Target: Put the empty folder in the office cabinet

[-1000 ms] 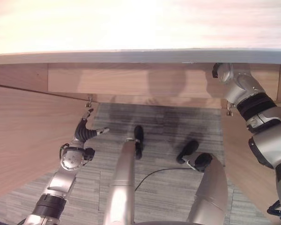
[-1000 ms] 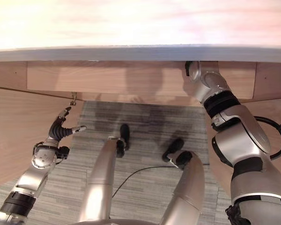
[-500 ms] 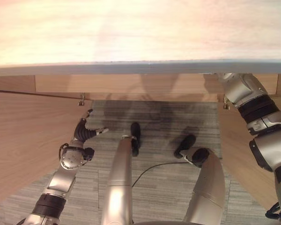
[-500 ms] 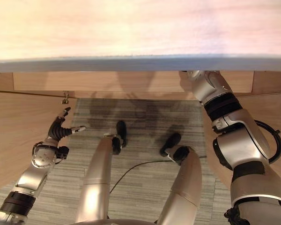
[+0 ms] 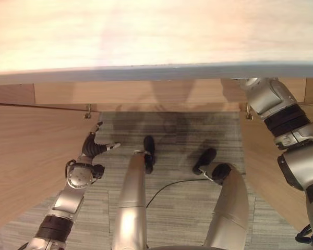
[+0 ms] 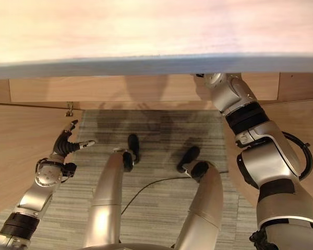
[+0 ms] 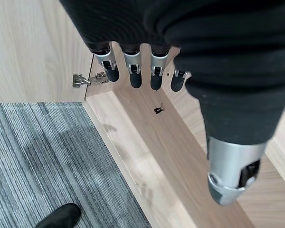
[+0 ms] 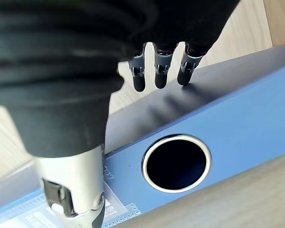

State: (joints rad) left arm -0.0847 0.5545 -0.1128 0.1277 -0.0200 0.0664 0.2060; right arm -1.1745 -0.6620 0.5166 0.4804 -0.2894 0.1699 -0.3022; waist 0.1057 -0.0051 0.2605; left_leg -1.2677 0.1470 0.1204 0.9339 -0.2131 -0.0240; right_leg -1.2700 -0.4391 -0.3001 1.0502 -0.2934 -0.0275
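Note:
The blue folder (image 8: 237,118) with a round finger hole (image 8: 176,162) in its spine lies inside the wooden cabinet, seen in the right wrist view. My right hand (image 8: 160,71) is open, its straight fingertips hovering just over the folder's dark side and its thumb (image 8: 71,190) over the spine's label. In the eye views my right forearm (image 5: 274,107) reaches under the cabinet's top (image 5: 146,36), which hides that hand. My left hand (image 5: 94,147) hangs open and holding nothing beside the opened left door (image 5: 26,156).
The right door (image 5: 263,172) also stands open. A metal hinge (image 7: 88,79) sits at the left door's inner edge, beside the cabinet's wooden bottom board (image 7: 152,156). Grey striped carpet (image 5: 172,130) lies in front of the cabinet.
The camera has shifted, so the cabinet top covers more of the picture. My right arm has gone a little further under the top. The left hand has stayed put.

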